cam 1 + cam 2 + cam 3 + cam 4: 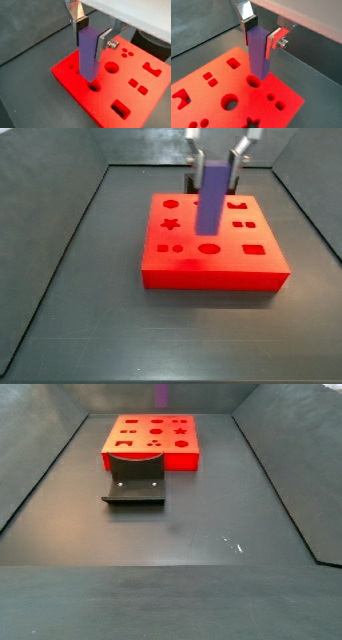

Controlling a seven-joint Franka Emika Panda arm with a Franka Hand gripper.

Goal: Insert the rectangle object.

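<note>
a dark grey walled floor is carrying the red block (pixel 214 253). the rectangle object (pixel 89 52) is hanging upright over it, its lower end just above a hole. it looks stiff, smooth and light, best gripped near its top, where the gripper (pixel 262 27) is clenching it. the fixture (pixel 135 484) is standing nearby. the bar's tip and the hole's shape are hard to make out.

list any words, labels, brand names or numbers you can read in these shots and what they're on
None: no readable text, number or brand mark shows in any view.
The red block bears only shaped holes, no writing.
The purple bar, held upright in the gripper above the block, is plain.
The gripper's silver fingers show a screw but no marking.
The dark fixture and the grey floor carry no labels.
</note>
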